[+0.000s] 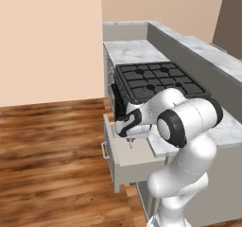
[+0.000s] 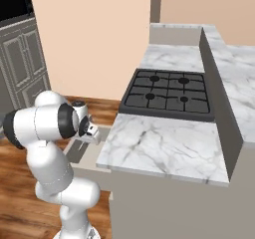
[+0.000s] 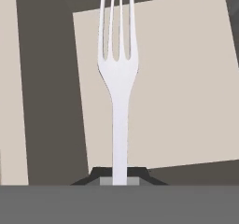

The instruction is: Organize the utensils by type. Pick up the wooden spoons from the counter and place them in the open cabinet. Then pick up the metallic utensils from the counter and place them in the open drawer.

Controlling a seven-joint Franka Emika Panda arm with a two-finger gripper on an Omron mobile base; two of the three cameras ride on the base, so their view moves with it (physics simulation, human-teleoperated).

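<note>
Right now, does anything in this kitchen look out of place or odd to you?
Nothing is spilled or broken. The one unusual sight is a pale silver fork pinched by its handle in the gripper, tines pointing away, hanging over the open drawer beside the stove. The drawer stands pulled out from the counter.

Fork (image 3: 120,78): pale silver-white, smooth, matt. Drawer (image 1: 124,161): flat beige, matt, unpatterned. Counter (image 2: 164,146): white marble, grey veins, smooth. Hob (image 2: 169,93): black, matt grates. Floor (image 1: 52,145): brown wood planks, visible grain.

A black stovetop (image 1: 158,81) (4 burners) sits above the wooden floor (image 1: 52,141).
</note>
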